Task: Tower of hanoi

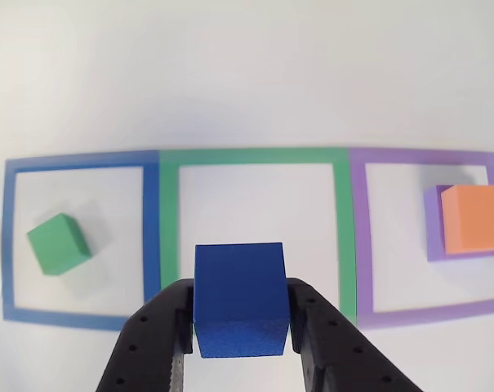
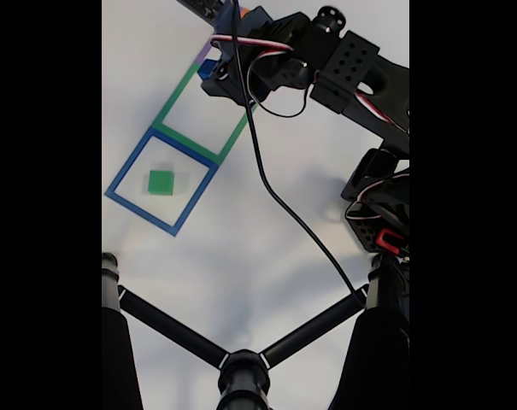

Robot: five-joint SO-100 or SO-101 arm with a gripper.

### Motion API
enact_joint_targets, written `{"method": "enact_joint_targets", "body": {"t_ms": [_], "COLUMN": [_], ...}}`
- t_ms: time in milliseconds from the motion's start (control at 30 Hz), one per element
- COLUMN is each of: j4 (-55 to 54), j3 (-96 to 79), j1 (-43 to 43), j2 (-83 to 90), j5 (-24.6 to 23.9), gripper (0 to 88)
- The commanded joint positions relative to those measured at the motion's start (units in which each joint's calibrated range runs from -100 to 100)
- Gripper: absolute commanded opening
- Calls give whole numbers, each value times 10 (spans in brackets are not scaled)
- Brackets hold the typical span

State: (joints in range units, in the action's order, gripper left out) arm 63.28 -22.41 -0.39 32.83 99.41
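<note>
In the other view my gripper (image 1: 240, 331) is shut on the blue cube (image 1: 239, 299), which hangs over the near edge of the green frame (image 1: 169, 220). The green block (image 1: 59, 243) lies turned inside the blue frame (image 1: 151, 224) at the left. At the right, the orange block (image 1: 473, 217) rests on the flat purple block (image 1: 432, 233) inside the purple frame (image 1: 358, 237). In the fixed view the arm reaches over the green frame (image 2: 177, 96), a bit of the blue cube (image 2: 208, 70) shows under the gripper, and the green block (image 2: 161, 182) sits in the blue frame (image 2: 126, 167).
The three flat frames lie side by side on a white table (image 1: 247, 73). In the fixed view a black cable (image 2: 279, 205) trails from the arm across the table, and a black tripod-like stand (image 2: 241, 371) fills the bottom of the picture.
</note>
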Motion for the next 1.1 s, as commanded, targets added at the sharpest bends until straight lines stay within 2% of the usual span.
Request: {"method": "enact_joint_targets", "body": {"t_ms": [0, 133, 333, 467, 667, 767, 967, 1067], "j4": [172, 264, 338, 353, 346, 296, 48, -63], "j3": [182, 264, 338, 346, 305, 229, -47, -149], "j1": [31, 67, 122, 160, 214, 225, 219, 217], "j2": [31, 43, 64, 81, 108, 130, 200, 197], "j5": [-42, -81, -123, -145, -147, -123, -3, 6], "gripper": [25, 25, 24, 25, 26, 26, 29, 31]}}
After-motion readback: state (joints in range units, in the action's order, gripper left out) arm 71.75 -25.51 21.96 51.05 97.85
